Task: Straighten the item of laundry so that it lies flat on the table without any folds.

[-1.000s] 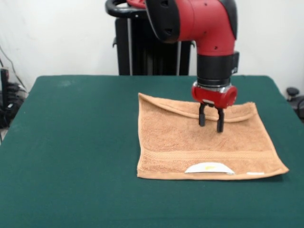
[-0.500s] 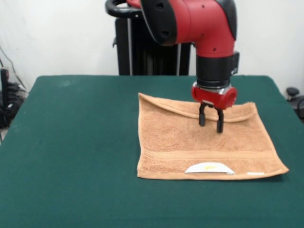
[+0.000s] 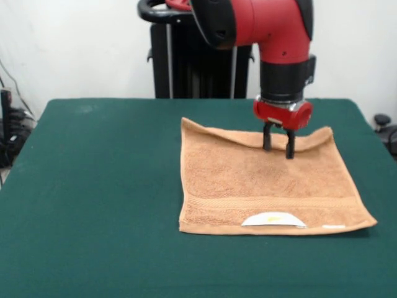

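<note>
The towel point(image 3: 267, 186) lies spread on the green tabletop point(image 3: 93, 186), right of centre; its near edge at 6 o'clock carries a woven band point(image 3: 270, 202) and a white label point(image 3: 273, 219) that curls up from the hem; its far edge at 12 o'clock is doubled over on itself in a narrow fold point(image 3: 248, 138) that runs from the far left corner toward the far right corner; the rest of the cloth looks flat. The red and black arm point(image 3: 267, 31) comes down over that far edge; the gripper point(image 3: 278, 149) hangs there with its two black fingers point(image 3: 267, 139) apart, tips at the folded strip, clamped on nothing.
</note>
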